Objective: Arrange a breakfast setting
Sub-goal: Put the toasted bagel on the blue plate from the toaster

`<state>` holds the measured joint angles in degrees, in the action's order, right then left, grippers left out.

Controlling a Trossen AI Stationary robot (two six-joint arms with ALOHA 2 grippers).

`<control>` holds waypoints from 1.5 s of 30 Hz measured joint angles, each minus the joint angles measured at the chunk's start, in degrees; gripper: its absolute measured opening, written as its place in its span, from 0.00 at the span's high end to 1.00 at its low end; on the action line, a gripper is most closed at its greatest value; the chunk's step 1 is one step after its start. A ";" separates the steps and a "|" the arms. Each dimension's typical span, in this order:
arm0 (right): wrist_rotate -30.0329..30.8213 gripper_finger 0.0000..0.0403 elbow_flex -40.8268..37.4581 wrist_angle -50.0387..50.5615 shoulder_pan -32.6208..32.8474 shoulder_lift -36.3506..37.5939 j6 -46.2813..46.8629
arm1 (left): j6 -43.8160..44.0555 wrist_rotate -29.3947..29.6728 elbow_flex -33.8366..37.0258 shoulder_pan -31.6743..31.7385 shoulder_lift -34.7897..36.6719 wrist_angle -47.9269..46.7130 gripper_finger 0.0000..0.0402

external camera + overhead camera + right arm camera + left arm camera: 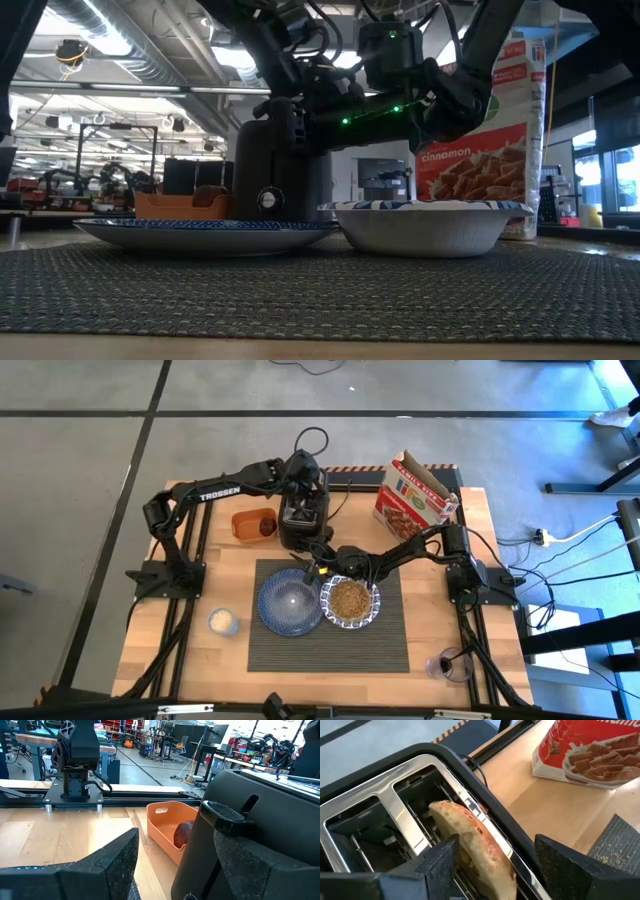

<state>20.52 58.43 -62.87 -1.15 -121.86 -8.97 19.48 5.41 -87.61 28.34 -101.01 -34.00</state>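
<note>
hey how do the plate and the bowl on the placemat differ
The plate is dark blue, wide and nearly flat; the bowl is blue-and-white patterned, smaller across and deeper, standing taller in the low view. The plate lies bare, while the bowl holds brown cereal. Both are round and sit side by side on the placemat.

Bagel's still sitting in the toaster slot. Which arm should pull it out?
Left. The left gripper is directly over the toaster with its fingers open on either side of the bagel. The right gripper is lower, beside the toaster's front, above the placemat.
</note>
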 joint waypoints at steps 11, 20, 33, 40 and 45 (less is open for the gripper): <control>0.02 0.37 0.00 0.02 0.00 0.04 -0.15 | 0.99 0.03 0.00 -0.22 -0.02 0.72 0.64; -0.01 0.37 0.02 0.22 0.00 0.09 -0.31 | 1.16 1.07 0.00 -0.30 -0.02 1.88 0.80; 2.84 0.37 0.07 1.30 0.17 0.12 -2.09 | -0.80 1.03 -0.39 -0.14 0.49 2.52 0.82; 5.22 0.37 0.07 3.09 1.56 0.97 -4.74 | -3.64 0.37 -6.47 -0.39 0.52 -2.86 0.82; 14.20 0.37 0.07 3.66 4.23 3.58 -12.05 | -5.24 1.41 -11.38 -1.14 0.55 -7.71 0.82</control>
<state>34.72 58.50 -59.21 3.08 -118.28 -21.03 14.24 6.82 -99.00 27.20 -100.47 -41.71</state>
